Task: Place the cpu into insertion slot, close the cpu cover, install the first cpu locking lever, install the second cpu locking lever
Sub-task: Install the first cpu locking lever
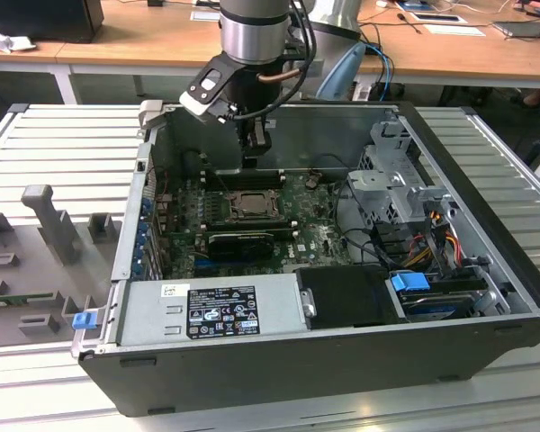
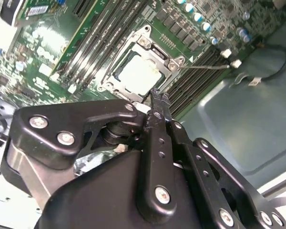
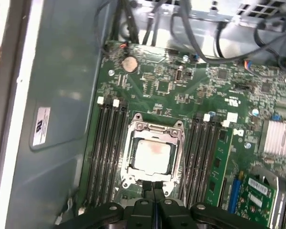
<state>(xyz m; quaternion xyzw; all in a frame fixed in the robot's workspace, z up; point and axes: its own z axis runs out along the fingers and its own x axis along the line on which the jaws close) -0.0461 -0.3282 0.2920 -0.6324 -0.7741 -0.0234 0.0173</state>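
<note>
Black claw (image 3: 153, 190) is squeezed tight with nothing in it, just beside the edge of the cpu cover (image 3: 155, 130); the cpu (image 3: 151, 156) lies flat in that cover's window.

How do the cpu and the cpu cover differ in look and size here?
The cpu is a solid pale tan square, while the cpu cover is a silvery metal frame with a large open window. The cpu is smaller and shows through that window. The cpu cover rings it. Both lie flat, with their edges parallel.
</note>
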